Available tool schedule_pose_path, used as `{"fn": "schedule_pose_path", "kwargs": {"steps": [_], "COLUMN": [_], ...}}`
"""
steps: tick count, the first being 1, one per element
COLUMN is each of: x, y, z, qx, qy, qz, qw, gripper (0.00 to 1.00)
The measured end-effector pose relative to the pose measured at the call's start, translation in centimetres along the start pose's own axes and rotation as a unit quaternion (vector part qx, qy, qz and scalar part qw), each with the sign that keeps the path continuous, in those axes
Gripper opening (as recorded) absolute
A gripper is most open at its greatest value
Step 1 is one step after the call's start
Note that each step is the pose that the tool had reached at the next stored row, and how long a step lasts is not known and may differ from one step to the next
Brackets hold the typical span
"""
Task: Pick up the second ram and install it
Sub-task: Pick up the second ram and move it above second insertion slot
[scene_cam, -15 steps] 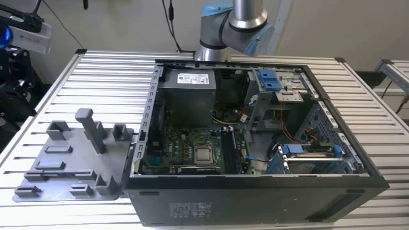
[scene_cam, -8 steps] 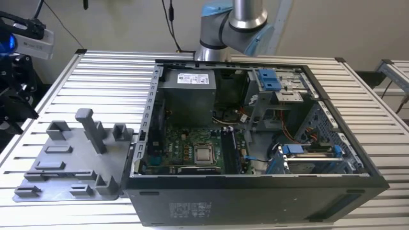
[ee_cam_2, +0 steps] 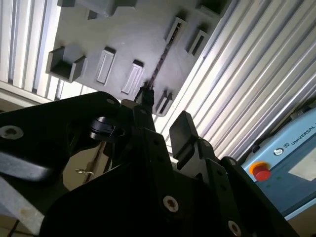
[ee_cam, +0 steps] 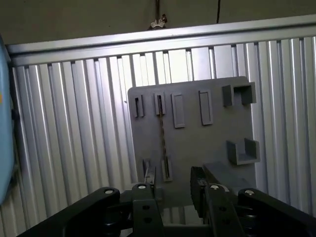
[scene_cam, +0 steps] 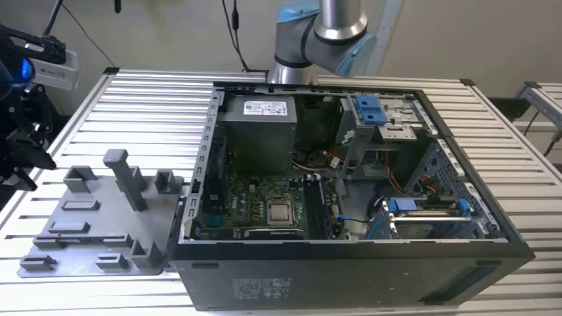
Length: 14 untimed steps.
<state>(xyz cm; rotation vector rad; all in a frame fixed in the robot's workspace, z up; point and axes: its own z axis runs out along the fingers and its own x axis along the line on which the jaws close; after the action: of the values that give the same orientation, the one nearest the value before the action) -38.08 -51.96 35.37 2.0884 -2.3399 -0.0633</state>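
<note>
Closest to me is my black two-fingered gripper (ee_cam: pixel 175 190), which I see in both wrist views. Its fingers (ee_cam: pixel 198 180) stand apart with nothing between them, so the tool is released and carries nothing. It hangs over the near edge of the flat grey plastic tray (ee_cam: pixel 197 143).

Just beyond the fingertips is the second ram (ee_cam: pixel 161 138), a long, thin, dark memory stick seen edge-on. It runs away from me across the tray with each end held in a small upright grey holder. In the first wrist view its line falls inside the gap of my fingers, closer to one finger than the other. I am well above it, and I see no contact. In the second wrist view the same slim bar (ee_cam_2: pixel 160 61) leads off from the tip of one finger.

The tray rests on the ribbed silver metal table (ee_cam: pixel 74 148).

Further off, in the exterior view, the black open-sided computer case (scene_cam: pixel 351 276) lies beside the tray, toward the exterior view's right. Its green motherboard (scene_cam: pixel 263 204) is exposed. I cannot make out whether any memory slot is already filled.

I judge the task to be at its very start. I am lined up over the stick, but it sits untouched in its holders, so the grasp, the lift, the carry to the case and the seating in the board are all left.
</note>
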Motion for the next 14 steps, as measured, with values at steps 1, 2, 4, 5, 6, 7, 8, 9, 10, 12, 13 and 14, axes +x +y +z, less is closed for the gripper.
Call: {"fn": "schedule_pose_path", "kwargs": {"steps": [1,2,4,5,6,7,8,9,10,12,13,14], "x": [0.0,0.01,0.01,0.01,0.02,0.02,0.02,0.03,0.03,0.04,0.04,0.04], "y": [0.01,0.01,0.02,0.02,0.02,0.03,0.03,0.04,0.04,0.05,0.05,0.06], "z": [0.11,0.23,0.46,0.57,0.68,0.79,0.9,1.0,1.11,1.31,1.41,1.5], "qx": [-0.0001,-0.0001,-0.0002,-0.0002,-0.0003,-0.0003,-0.0004,-0.0004,-0.0004,-0.0005,-0.0005,-0.0006], "qy": [0.0001,0.0001,0.0003,0.0003,0.0004,0.0005,0.0005,0.0006,0.0006,0.0007,0.0008,0.0009], "qz": [-0.002,-0.004,-0.008,-0.01,-0.012,-0.014,-0.016,-0.017,-0.019,-0.023,-0.024,-0.026], "qw": [1.0,1.0,1.0,0.9999,0.9999,0.9999,0.9999,0.9998,0.9998,0.9997,0.9997,0.9997], "gripper": [0.42,0.42,0.42,0.42,0.42,0.42,0.42,0.42,0.42,0.42,0.42,0.42]}}
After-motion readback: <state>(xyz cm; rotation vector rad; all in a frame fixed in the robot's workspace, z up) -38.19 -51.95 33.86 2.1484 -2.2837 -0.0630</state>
